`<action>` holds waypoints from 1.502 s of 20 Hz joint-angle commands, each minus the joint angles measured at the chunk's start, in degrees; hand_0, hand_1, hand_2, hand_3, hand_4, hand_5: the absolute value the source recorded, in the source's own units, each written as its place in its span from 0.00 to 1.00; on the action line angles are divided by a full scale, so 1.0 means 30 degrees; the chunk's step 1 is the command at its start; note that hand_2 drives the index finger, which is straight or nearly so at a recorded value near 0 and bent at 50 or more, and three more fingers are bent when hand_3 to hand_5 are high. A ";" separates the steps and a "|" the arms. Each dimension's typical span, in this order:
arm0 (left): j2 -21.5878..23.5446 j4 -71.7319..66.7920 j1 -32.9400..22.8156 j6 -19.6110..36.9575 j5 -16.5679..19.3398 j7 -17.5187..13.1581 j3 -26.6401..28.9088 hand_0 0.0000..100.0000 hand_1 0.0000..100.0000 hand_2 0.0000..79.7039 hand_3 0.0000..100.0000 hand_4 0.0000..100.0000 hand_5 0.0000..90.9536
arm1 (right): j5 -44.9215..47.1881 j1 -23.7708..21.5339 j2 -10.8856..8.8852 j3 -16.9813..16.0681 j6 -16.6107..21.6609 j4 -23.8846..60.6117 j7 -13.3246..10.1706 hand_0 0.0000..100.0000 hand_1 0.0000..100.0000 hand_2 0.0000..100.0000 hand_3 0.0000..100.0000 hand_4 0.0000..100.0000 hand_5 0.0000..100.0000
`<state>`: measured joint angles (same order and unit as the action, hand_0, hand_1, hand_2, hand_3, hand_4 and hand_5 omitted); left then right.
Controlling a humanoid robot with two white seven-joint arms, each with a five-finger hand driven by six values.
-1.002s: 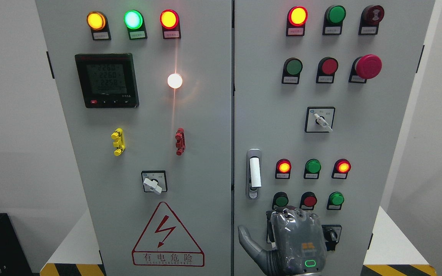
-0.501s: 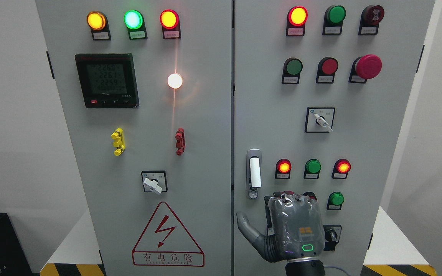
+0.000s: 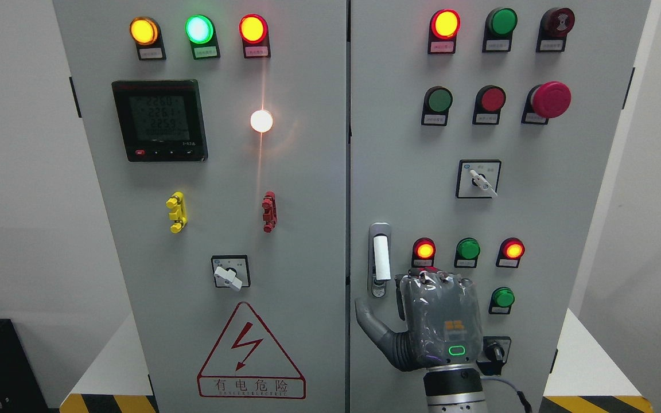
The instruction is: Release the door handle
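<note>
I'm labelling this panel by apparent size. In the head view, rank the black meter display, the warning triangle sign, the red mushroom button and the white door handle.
1. Warning triangle sign
2. Black meter display
3. Red mushroom button and white door handle: too alike in area to rank; the button is wider, the handle taller.

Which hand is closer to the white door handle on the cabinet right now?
The right hand, just below and right of the door handle, not touching it, thumb spread. The left hand is out of view.
</note>
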<state>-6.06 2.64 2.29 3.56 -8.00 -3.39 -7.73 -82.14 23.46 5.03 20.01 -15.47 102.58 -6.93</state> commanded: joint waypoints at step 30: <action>0.0000 0.0000 0.0000 0.0014 0.0000 -0.0012 0.0000 0.12 0.56 0.00 0.00 0.00 0.00 | 0.0134 0.1087 0.0492 -0.0752 -0.0001 -0.1322 0.0025 0.29 0.30 0.98 1.00 0.94 1.00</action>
<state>-6.06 2.64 2.29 3.56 -8.00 -3.39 -7.73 -81.97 26.65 6.36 18.03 -15.41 98.84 -6.89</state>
